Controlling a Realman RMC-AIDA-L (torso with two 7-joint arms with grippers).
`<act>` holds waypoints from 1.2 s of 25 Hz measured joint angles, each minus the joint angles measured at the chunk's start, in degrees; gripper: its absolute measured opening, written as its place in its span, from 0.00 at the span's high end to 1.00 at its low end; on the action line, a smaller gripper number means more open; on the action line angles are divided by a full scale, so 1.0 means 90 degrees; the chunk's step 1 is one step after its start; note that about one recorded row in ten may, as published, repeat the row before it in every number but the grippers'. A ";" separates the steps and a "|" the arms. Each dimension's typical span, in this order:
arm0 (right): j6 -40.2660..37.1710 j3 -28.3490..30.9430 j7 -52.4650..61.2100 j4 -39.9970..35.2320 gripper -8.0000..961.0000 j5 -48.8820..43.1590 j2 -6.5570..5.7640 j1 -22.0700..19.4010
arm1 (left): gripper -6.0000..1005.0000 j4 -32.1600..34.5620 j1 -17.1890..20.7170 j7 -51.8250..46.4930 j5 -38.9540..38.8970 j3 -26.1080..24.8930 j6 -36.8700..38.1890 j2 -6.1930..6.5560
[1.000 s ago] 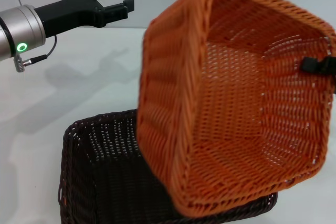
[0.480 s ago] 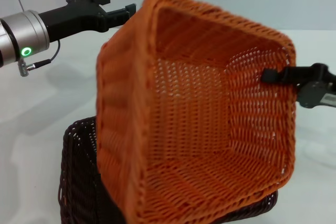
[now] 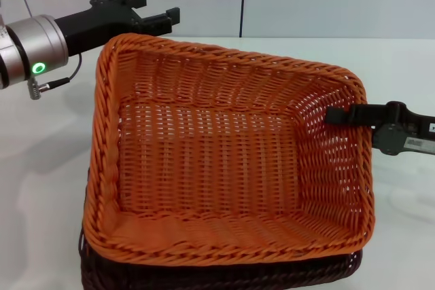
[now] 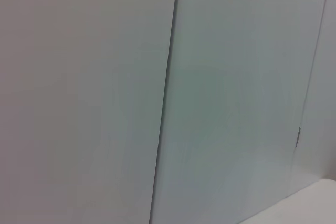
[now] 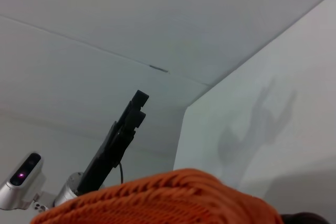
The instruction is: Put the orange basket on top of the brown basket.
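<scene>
The orange basket [image 3: 217, 161] lies almost level, opening up, directly over the brown basket [image 3: 204, 278]. Only a dark strip of the brown basket shows along the orange one's near and left edges. I cannot tell if the orange basket's weight rests on it. My right gripper [image 3: 343, 115] is shut on the orange basket's right rim, with one finger inside the wall. The rim also fills the bottom of the right wrist view [image 5: 173, 198]. My left gripper [image 3: 153, 15] is open and empty, held in the air behind the basket's far left corner. It also shows in the right wrist view [image 5: 134, 111].
The white table [image 3: 41, 140] extends to the left, behind and to the right of the baskets. A pale panelled wall [image 4: 168, 98] stands behind the table. The left wrist view shows mostly this wall, with a bit of the table in the lower right corner.
The orange basket has swung from steeply tilted, opening toward me, down to nearly level over the brown basket. My right gripper came down with it. The left arm has barely moved.
</scene>
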 joint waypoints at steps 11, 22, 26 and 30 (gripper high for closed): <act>-0.0331 0.0025 -0.0427 -0.0233 0.34 0.0003 -0.0243 -0.0032 | 0.17 0.0089 -0.0156 0.0127 -0.0017 -0.0065 0.0242 -0.0018; -0.0786 0.1912 -0.2238 -0.0413 0.22 0.0748 -0.0277 -0.0772 | 0.17 0.0058 -0.0057 0.0242 -0.0372 -0.0078 0.0259 -0.0029; -0.0549 0.3188 -0.3572 -0.0196 0.22 0.0832 -0.0172 -0.1094 | 0.17 0.0200 0.0191 0.0864 -0.1234 -0.0078 0.0347 -0.0062; -0.0096 0.3982 -0.5714 0.0391 0.22 0.1658 0.0074 -0.1440 | 0.17 0.0701 0.0446 0.1647 -0.2672 -0.0078 0.0457 -0.0078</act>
